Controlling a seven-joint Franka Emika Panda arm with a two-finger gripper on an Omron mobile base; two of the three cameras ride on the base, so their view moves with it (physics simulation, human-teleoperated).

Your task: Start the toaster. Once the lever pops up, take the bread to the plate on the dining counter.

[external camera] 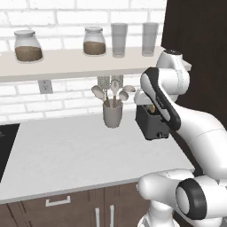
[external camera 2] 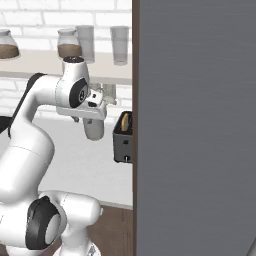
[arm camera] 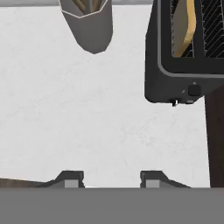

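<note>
The black toaster (external camera: 153, 125) stands at the right end of the white worktop, partly behind my arm. In the right base view the toaster (external camera 2: 122, 142) sits against a tall panel. The golden bread (arm camera: 185, 30) stands upright in a slot of the toaster (arm camera: 173, 83), and a sliver of the bread (external camera 2: 125, 121) shows above the toaster's top. My gripper (arm camera: 111, 179) hovers over bare worktop in front of the toaster's knob end, its fingertips (arm camera: 72, 178) apart with nothing between them. The plate and the dining counter are out of view.
A grey utensil crock (external camera: 112, 114) stands left of the toaster. Above hangs a shelf (external camera: 66, 62) with jars and glasses. A tall dark cabinet panel (external camera 2: 195, 125) rises right of the toaster. A black cooktop (external camera: 6, 146) lies far left.
</note>
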